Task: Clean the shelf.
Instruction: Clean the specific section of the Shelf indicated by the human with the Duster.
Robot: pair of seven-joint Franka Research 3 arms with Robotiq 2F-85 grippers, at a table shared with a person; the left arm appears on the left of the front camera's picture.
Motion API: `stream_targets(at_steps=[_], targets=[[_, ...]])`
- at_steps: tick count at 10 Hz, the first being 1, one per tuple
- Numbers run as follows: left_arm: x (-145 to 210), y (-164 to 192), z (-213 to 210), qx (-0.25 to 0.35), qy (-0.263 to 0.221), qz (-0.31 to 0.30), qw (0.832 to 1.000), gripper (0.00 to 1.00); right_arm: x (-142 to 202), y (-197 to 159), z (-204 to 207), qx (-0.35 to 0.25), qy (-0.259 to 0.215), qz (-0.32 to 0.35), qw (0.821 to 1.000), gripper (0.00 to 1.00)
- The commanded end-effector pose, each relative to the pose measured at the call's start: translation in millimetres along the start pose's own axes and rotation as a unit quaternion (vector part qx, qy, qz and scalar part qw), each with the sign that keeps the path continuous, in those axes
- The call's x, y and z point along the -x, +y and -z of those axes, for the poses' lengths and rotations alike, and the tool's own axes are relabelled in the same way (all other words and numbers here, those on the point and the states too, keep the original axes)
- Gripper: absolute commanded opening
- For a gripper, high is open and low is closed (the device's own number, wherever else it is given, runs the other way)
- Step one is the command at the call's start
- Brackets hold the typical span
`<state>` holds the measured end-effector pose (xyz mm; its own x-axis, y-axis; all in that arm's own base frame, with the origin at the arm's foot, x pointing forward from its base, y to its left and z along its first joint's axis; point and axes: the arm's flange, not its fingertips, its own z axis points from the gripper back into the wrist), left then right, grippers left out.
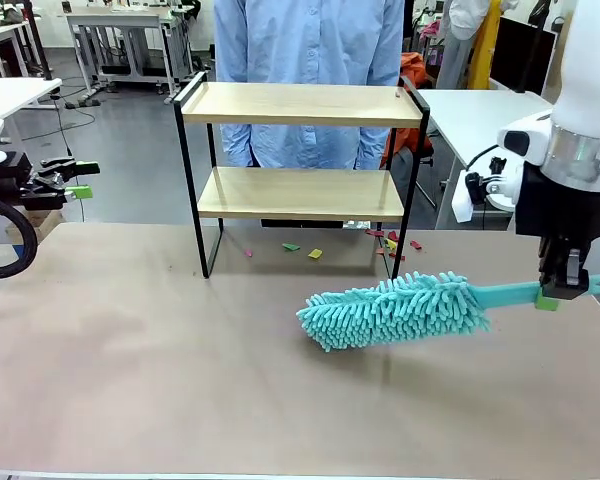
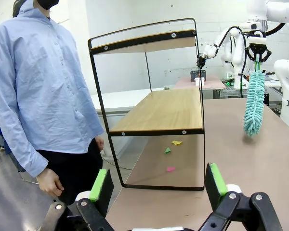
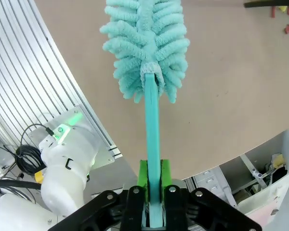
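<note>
Over the bench (image 1: 130, 380), right claw (image 1: 558, 292) clamps duster (image 1: 395, 310), left claw (image 1: 80, 180) gapes; shelf (image 1: 300, 195) looks dusted, scraps (image 1: 315, 253) beneath.

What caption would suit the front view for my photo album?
Robot's right hand grips a teal duster by its handle near the two-tier shelf, coloured scraps lying underneath.

Your shelf (image 1: 300, 103) stands far-centre on the worktop (image 1: 130, 380); scraps (image 1: 315, 254) lie under it; the duster (image 1: 395, 310) is front-right; a person (image 1: 310, 60) stands behind.
</note>
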<state>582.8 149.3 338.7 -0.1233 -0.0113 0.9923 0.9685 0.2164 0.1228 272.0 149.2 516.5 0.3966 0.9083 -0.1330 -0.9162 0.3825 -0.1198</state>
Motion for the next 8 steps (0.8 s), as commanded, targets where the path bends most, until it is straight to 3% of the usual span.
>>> stream_targets(at_steps=[1, 8], targets=[[-3.4, -2.0, 0.5, 0.002, 0.001, 0.002, 1.000, 1.00, -3.5, -0.4, -5.8, 0.003, 0.000, 0.005, 1.000, 0.13], [-3.4, -2.0, 0.5, 0.002, 0.001, 0.002, 1.000, 1.00, -3.5, -0.4, -5.8, 0.003, 0.000, 0.005, 1.000, 0.13]])
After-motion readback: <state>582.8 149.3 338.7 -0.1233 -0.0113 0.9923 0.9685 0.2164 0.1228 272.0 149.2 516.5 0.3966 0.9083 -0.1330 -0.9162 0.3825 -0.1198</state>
